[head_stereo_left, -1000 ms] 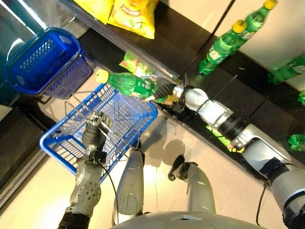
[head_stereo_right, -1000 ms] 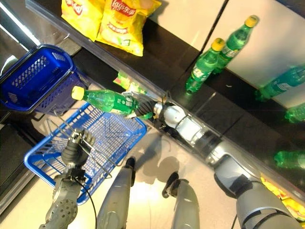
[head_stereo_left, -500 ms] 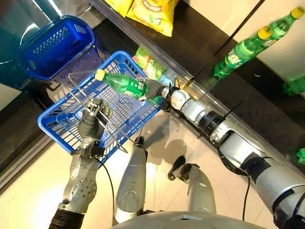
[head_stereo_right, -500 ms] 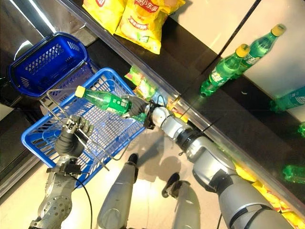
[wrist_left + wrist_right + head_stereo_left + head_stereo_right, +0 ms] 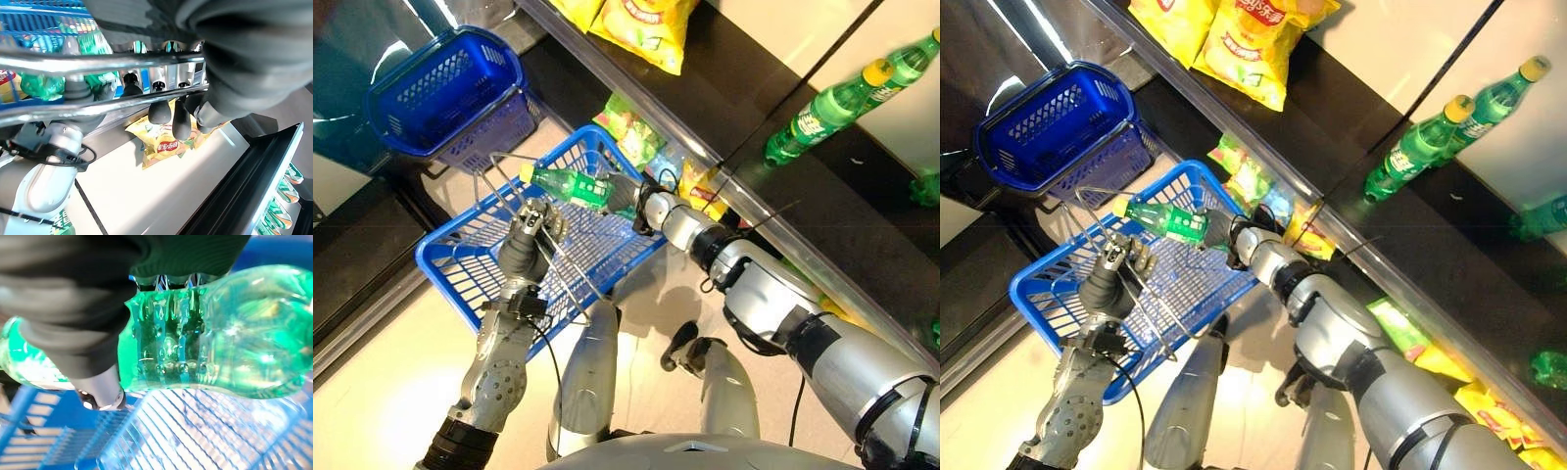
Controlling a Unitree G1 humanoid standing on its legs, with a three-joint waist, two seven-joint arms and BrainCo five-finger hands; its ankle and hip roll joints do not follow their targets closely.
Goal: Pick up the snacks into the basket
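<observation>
1. Head views: the right hand (image 5: 625, 193) holds a green bottle (image 5: 570, 185) lying sideways over the far rim of the blue basket (image 5: 460, 284), yellow cap pointing toward the robot's left.
2. Right wrist view: the fingers wrap the ribbed lower body of the bottle (image 5: 215, 342), with the thumb (image 5: 100, 391) pressed against its side. Beneath the bottle lies the basket's blue mesh floor (image 5: 186, 435), a detail the head views show less plainly.
3. Head views: the left hand (image 5: 530, 235) is curled round the basket's wire handles (image 5: 570, 284), holding the basket up in front of the shelving.
4. Left wrist view: the dark fingertips (image 5: 168, 111) hook over the two metal handle bars (image 5: 98, 63); past them lie yellow chip bags (image 5: 164, 139) on a pale shelf and the bottle seen through the bars.
5. Head views: a second blue basket (image 5: 445, 93) stands beyond the held one, toward the robot's left. Yellow chip bags (image 5: 641, 29) lie on the dark shelf (image 5: 744, 88) above, green snack packets (image 5: 631, 132) sit at the shelf's front edge just beyond the basket's far corner, and two more green bottles (image 5: 827, 103) stand further along the shelf to the right.
</observation>
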